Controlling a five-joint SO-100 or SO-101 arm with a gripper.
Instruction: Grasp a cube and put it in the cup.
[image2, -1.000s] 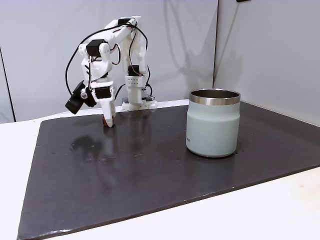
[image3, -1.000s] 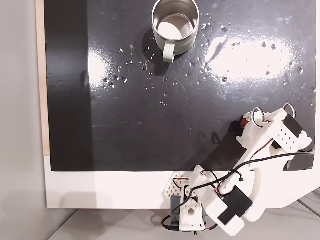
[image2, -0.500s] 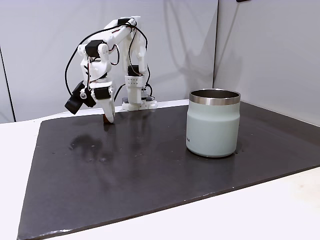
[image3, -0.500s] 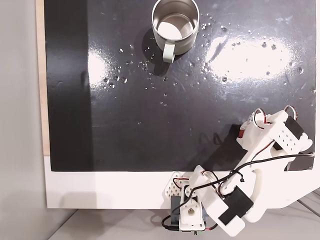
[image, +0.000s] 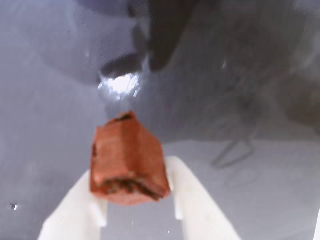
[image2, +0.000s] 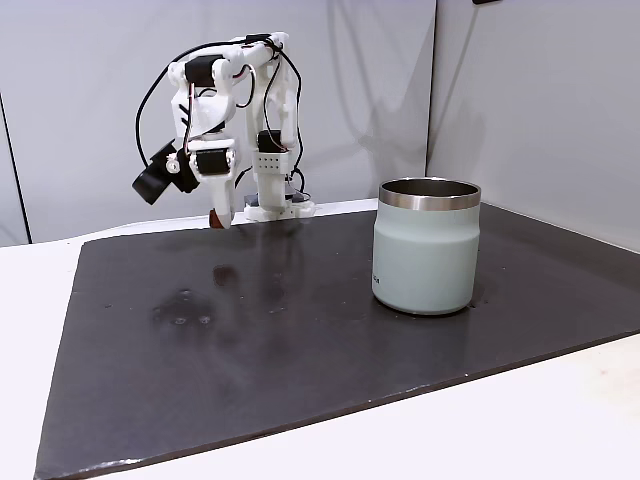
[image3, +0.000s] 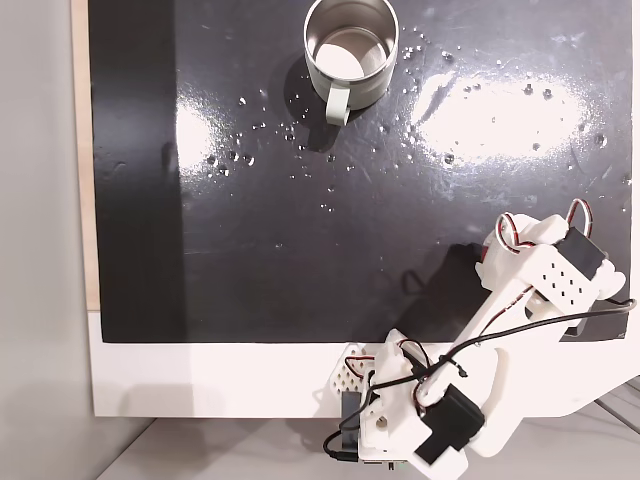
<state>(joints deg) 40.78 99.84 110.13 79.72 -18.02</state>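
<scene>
A small reddish-brown cube (image: 129, 161) is pinched between the two white fingers of the tool (image: 134, 200), as seen in the wrist view, where it is gripped low on its sides and leans a little. In a fixed view from the side, the tool (image2: 217, 217) is held above the dark mat (image2: 300, 330) at the far left, with the cube (image2: 215, 218) at its tip, clear of the surface.

The grip is judged to be shallow, so the cube could be twisted out or dropped during the carry, especially if the arm is swung quickly. A release made too early or off to one side could leave the cube bouncing off the steel rim.

The pale green cup (image2: 426, 247) stands upright at the right of the mat, well apart from the tool. Seen from above, the cup (image3: 350, 45) shows a bare metal inside, and nothing is seen in it. The mat lies on a white worktop (image2: 520, 420).
</scene>
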